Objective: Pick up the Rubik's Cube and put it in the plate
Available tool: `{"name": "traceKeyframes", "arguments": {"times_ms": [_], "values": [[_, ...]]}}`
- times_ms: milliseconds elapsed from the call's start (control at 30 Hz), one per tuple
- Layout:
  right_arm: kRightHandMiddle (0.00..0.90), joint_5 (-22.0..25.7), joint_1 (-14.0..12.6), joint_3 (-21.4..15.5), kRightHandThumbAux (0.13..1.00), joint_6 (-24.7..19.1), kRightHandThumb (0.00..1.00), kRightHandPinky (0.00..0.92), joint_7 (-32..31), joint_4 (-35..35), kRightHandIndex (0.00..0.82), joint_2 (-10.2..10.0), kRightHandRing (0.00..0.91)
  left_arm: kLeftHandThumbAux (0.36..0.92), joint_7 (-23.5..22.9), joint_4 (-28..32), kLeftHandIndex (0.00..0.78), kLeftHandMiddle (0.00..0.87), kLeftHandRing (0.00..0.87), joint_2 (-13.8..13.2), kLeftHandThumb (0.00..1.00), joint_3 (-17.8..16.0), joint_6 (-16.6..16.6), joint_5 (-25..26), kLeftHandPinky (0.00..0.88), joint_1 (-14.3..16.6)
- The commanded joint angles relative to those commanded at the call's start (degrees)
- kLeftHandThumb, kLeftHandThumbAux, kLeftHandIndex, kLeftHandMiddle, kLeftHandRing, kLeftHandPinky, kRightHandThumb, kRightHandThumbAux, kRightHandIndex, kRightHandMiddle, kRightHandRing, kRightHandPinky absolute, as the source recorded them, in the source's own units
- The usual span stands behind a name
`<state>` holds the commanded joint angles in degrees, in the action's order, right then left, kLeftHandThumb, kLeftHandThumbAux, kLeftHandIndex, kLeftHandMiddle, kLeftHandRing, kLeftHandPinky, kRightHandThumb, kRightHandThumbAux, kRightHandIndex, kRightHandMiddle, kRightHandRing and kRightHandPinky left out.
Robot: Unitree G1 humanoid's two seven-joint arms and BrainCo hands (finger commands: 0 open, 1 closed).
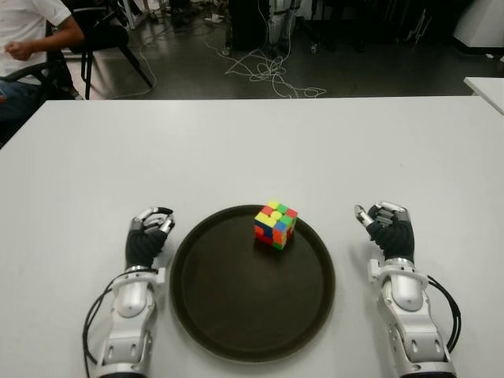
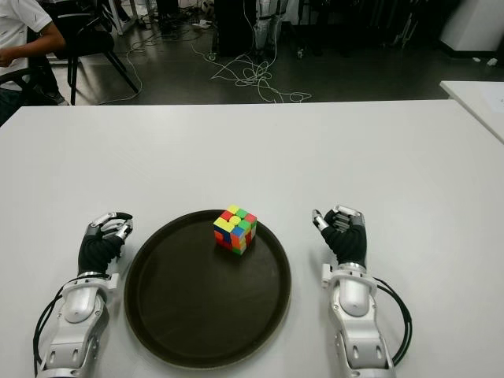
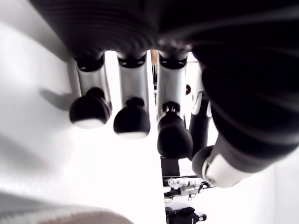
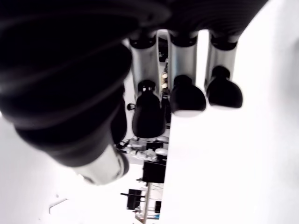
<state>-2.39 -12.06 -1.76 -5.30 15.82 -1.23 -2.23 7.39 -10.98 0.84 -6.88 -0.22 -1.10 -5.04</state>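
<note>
Nearest you, your left hand (image 1: 148,235) sits just left of the plate (image 1: 213,315) and your right hand (image 1: 387,228) to its right; both have fingers loosely curled and hold nothing. Between them, the Rubik's Cube (image 1: 276,224) already sits inside the plate, near its far rim. Judging by that, the placing looks done and nothing remains. Beyond lies bare table (image 1: 252,142).
</note>
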Motion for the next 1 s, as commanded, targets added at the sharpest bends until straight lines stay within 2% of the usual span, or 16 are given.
{"name": "traceKeyframes", "arguments": {"times_ms": [400, 733, 1000], "values": [[0.844, -1.5, 0.2, 0.3, 0.826, -2.0, 0.389, 0.846, 0.6, -0.9, 0.77, 0.1, 0.847, 0.703, -0.2, 0.1, 0.445, 0.818, 0.834, 0.0, 0.712, 0.0, 0.4, 0.0, 0.824, -0.1], [0.848, -2.6, 0.9, 0.1, 0.841, -2.1, 0.376, 0.844, 1.0, -0.1, 0.766, 0.3, 0.85, 0.703, -0.1, 0.0, 0.444, 0.818, 0.829, 0.2, 0.712, 0.2, 0.2, -0.1, 0.821, 0.1], [0.844, -4.9, 1.0, 0.9, 0.843, -3.2, 0.374, 0.838, 0.6, -0.3, 0.76, 1.3, 0.846, 0.704, 0.4, 0.2, 0.444, 0.818, 0.829, 0.2, 0.711, 0.5, 0.4, -0.6, 0.819, -0.1]]}}
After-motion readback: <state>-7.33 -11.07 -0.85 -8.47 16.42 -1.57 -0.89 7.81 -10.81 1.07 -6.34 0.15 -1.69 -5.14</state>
